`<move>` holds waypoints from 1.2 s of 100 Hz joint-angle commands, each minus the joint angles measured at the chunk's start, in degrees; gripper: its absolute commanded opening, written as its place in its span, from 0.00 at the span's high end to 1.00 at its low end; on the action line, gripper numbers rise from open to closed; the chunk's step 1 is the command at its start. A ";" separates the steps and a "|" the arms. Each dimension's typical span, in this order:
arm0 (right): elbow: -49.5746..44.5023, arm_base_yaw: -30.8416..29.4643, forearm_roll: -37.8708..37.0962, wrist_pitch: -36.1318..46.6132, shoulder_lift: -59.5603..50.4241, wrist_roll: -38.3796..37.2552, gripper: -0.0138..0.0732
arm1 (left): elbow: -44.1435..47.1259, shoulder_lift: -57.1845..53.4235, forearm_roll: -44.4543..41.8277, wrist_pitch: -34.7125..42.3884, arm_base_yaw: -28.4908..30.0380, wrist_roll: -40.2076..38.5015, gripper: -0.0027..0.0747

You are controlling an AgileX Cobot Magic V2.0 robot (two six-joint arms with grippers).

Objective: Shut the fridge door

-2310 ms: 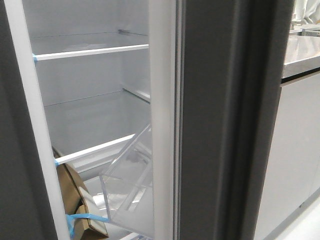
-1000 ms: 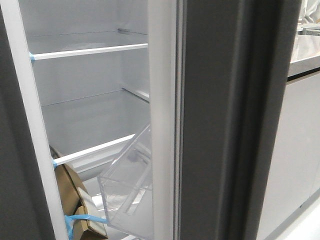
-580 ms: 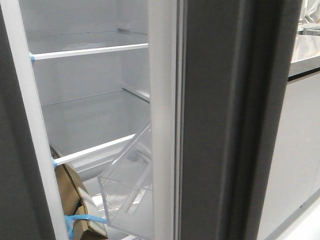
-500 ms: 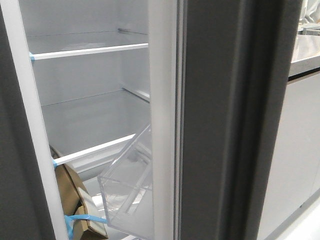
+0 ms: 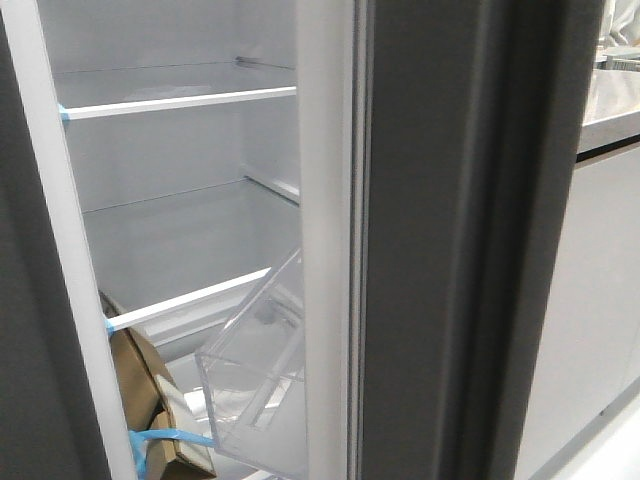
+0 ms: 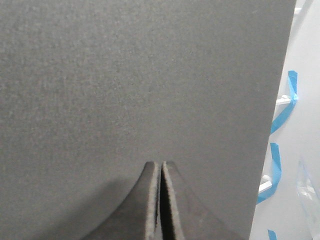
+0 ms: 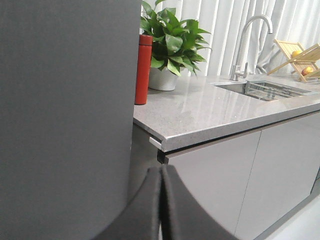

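The fridge door (image 5: 430, 240) stands open on the right of the front view. It shows a dark-grey face, a grey edge seal, white inner lining (image 5: 325, 200) and a clear bin (image 5: 255, 380). In the right wrist view its dark-grey face (image 7: 65, 110) fills one side. My right gripper (image 7: 161, 172) is shut and empty, close to that face near its edge; I cannot tell if it touches. My left gripper (image 6: 160, 167) is shut and empty, tips close against the matching twin door (image 6: 125, 75), near its edge. Neither gripper shows in the front view.
The fridge interior has white shelves (image 5: 180, 102) with blue tape and cardboard (image 5: 150, 400) low down. The twin door (image 5: 20, 300) is at far left. A grey counter (image 7: 215, 110) holds a red bottle (image 7: 143, 70), plant (image 7: 172, 40) and sink (image 7: 265, 89) over pale cabinet doors (image 7: 250, 170).
Since the earliest frame the counter has slid slightly right and the white frame slightly left in the front view. Over the last second nothing visibly moves.
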State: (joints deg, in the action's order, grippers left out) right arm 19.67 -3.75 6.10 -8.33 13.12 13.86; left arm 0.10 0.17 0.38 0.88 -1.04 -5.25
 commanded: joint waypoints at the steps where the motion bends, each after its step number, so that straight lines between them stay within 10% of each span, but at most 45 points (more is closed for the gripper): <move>1: 8.10 -0.28 0.40 0.90 5.11 -0.05 0.93 | 1.60 1.09 0.09 4.40 -0.27 -0.20 0.99; 48: 36.29 6.14 8.65 -5.03 25.24 -0.05 0.93 | 1.60 1.09 0.09 4.40 -0.27 -0.20 0.99; 120: 40.42 26.85 18.52 -1.54 33.13 -0.05 0.93 | 1.60 1.09 0.09 4.40 -0.27 -0.20 0.99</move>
State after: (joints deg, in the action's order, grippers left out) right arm 58.08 22.12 23.33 -15.67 46.07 13.76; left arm 0.10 0.17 0.38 0.88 -1.04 -5.25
